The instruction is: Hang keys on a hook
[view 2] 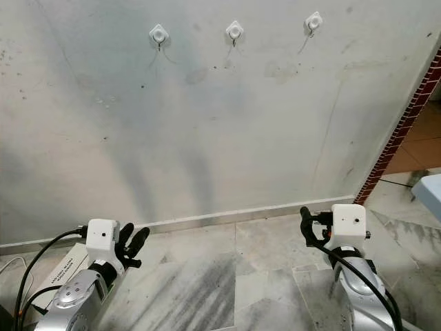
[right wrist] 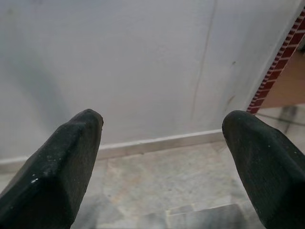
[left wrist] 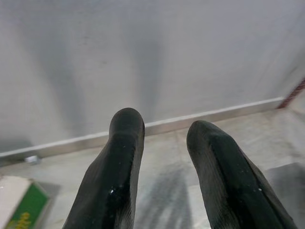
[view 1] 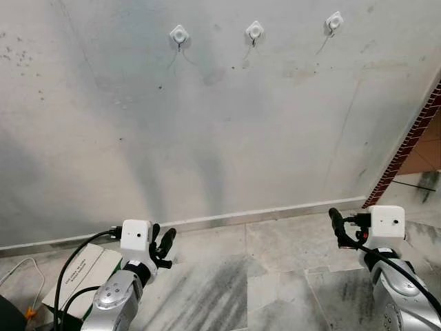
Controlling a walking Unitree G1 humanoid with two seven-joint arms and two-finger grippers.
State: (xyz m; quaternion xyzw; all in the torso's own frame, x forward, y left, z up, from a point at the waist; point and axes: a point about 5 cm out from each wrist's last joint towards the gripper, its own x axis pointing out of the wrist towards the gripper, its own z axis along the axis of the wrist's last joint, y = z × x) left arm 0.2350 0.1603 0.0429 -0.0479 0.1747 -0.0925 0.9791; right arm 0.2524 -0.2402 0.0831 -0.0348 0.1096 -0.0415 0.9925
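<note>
High on the wall, three hooks (view 1: 254, 30) hang far above both tools: left tool (view 1: 164, 243) parted, right tool (right wrist: 162, 138) wide apart.

We're looking at a plain home hallway or entry corner, with a scuffed white plaster wall (view 1: 207, 138) carrying three small adhesive hooks (view 1: 254, 30) up high, a pale skirting strip (view 1: 275, 210) running along marbled floor tiles (view 1: 275, 262), and a brick-patterned edge (view 1: 406, 145) showing at the right.

Both silver arms are raised low and forward. The left gripper (view 1: 164, 243) points ahead with its black fingers (left wrist: 125, 157) slightly parted, nothing between them; the right gripper (view 1: 337, 222) holds its fingers (right wrist: 71, 162) wide apart, empty
</note>
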